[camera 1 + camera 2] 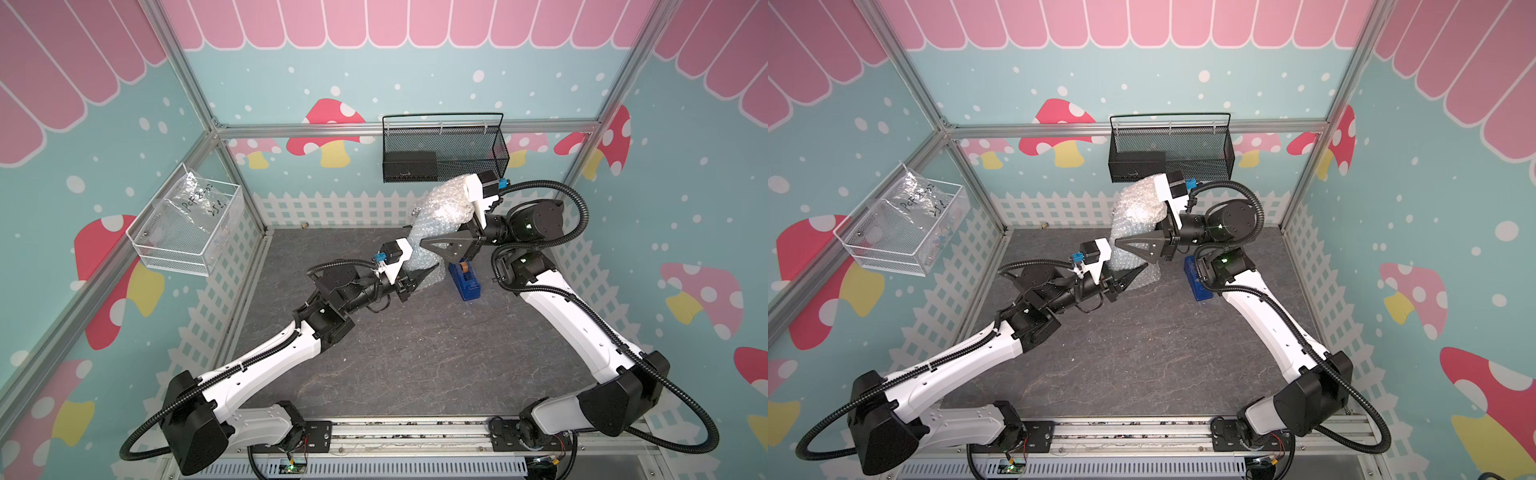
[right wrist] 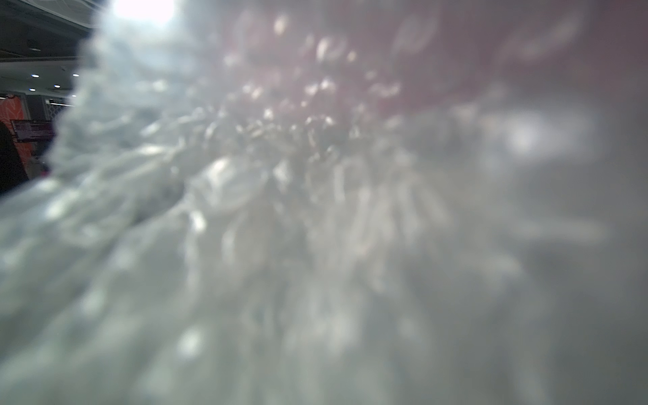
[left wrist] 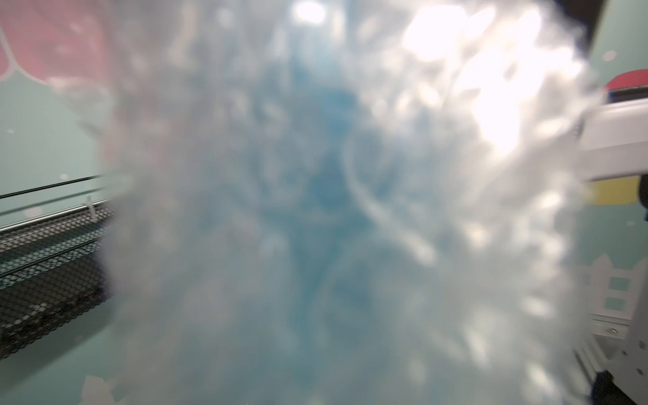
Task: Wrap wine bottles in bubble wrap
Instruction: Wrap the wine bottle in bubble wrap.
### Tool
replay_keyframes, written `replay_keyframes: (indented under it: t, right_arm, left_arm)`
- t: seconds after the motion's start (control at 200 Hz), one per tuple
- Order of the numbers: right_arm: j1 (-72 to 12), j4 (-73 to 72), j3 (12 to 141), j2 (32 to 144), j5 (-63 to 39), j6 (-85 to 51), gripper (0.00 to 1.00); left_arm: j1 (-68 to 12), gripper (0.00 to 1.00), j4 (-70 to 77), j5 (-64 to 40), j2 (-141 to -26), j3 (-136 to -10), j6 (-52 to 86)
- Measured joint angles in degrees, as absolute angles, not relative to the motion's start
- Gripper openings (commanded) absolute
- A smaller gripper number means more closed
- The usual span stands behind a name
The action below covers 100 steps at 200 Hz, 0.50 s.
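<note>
clear bubble wrap [image 1: 442, 203] bundled upright, blue bottle [image 3: 315, 182] blurred inside

Your bubble wrap [image 1: 444, 199] is clear, whitish plastic, shiny and pimpled all over. In the left wrist view a translucent blue bottle [image 3: 315, 168] shows through it, blurred. The table [image 1: 395, 353] is matt grey, stone-like, with fine veins. The black basket [image 1: 457, 162] is matt metal mesh. The white basket [image 1: 174, 259] is perforated metal and holds a crinkled, glossy plastic bag [image 1: 195, 199]. The tape dispenser [image 1: 467, 286] is solid blue plastic. Your left arm [image 1: 266, 360] and right arm [image 1: 573, 324] have smooth white plastic shells and matt black joints.
</note>
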<state>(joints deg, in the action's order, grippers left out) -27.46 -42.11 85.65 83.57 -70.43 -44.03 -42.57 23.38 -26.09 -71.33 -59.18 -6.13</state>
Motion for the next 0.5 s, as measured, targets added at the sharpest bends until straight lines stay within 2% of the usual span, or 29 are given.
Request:
replay_keyframes:
  t: [0.135,0.29,0.35,0.43,0.47,0.5]
  right_arm:
    - [-27.4,-48.93,87.0,85.73,-74.54,-49.47,0.72]
    - [-27.33,-58.0,87.96,87.88,-77.38,-56.6,0.69]
    - [-27.31,-60.38,88.29,88.6,-78.39,-58.59,0.58]
    - [-27.29,-62.35,88.71,89.34,-79.37,-60.71,0.3]
    - [-27.16,-63.18,88.95,89.78,-79.64,-61.49,0.2]
    - [-27.07,-63.55,89.08,90.0,-79.61,-62.06,0.15]
  left_arm:
    - [-41.91,0.14,12.93,-33.34,-71.88,-64.18,-5.63]
    - [-41.82,0.14,3.79,-36.14,-72.34,-68.23,-7.38]
    - [-41.71,0.14,1.87,-36.6,-72.34,-68.82,-7.9]
    - [-41.43,0.16,0.3,-36.88,-72.34,-69.17,-8.27]
    - [-41.34,0.25,-0.38,-36.86,-72.31,-69.41,-8.34]
    - [-41.3,0.39,-0.67,-36.77,-72.31,-69.47,-8.32]
